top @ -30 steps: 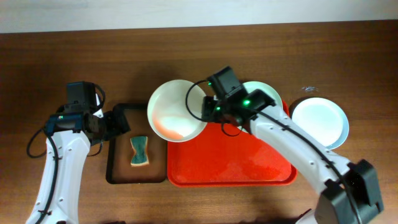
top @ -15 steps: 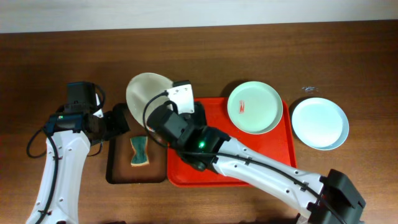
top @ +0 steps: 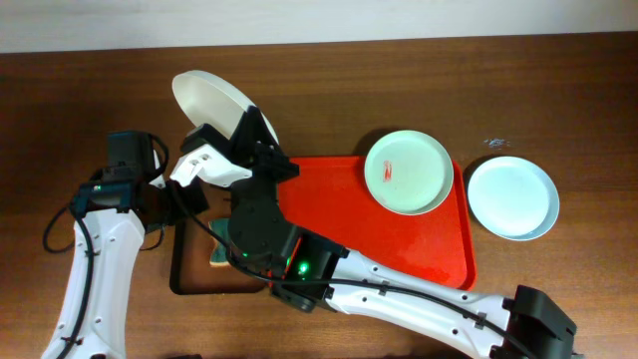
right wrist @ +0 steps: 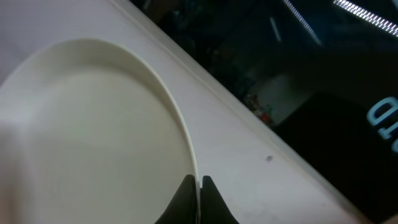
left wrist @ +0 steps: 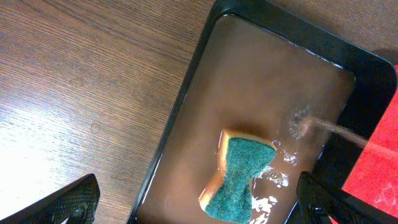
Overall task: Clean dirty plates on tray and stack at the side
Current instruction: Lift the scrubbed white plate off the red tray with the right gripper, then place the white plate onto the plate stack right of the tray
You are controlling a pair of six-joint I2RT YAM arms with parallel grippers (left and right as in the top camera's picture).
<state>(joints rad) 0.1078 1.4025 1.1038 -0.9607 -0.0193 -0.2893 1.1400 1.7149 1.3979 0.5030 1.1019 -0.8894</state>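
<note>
— When this moment was recorded, where was the lifted plate (top: 207,98) found in relation to the right gripper (right wrist: 199,190)?
— Its rim was pinched between the two fingertips, which were closed almost together on it. The plate was held tilted above the table (top: 419,90), beyond the far left corner of the red tray (top: 399,249).
— And where were the other plates seen?
— A plate with a red smear (top: 407,172) was lying in the far right corner of the red tray. A clean plate (top: 512,196) was placed on the table just beside the tray, at its right.
— How was the left gripper (left wrist: 202,199) found?
— It was spread wide, and nothing was held in it. It was positioned over the black-rimmed tray (left wrist: 176,124), where a sponge (left wrist: 239,177) was lying on the wet brown bottom, between the two fingers in the wrist view.
</note>
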